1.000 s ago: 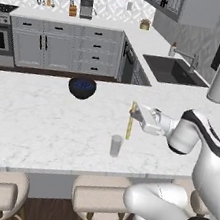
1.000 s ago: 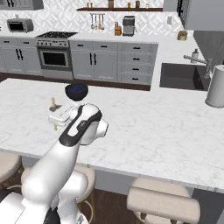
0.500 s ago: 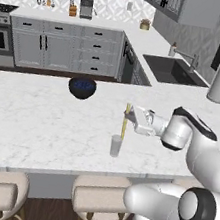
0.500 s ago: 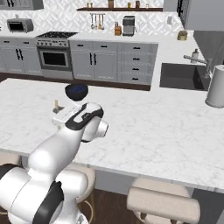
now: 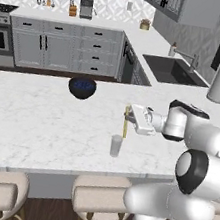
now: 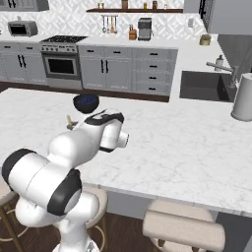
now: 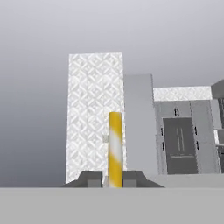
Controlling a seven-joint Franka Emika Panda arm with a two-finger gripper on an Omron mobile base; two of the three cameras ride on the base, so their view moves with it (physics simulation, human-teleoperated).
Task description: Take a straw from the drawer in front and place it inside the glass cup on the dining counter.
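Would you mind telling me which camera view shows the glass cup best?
The left base view: the glass cup stands in full sight on the dining counter, just below the straw held in the gripper. The right base view has the arm across that spot, and the hand view faces the far wall.

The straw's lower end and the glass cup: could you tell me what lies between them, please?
Nothing: in the left base view the straw, held upright in the gripper, ends just above the glass cup, slightly to its right.
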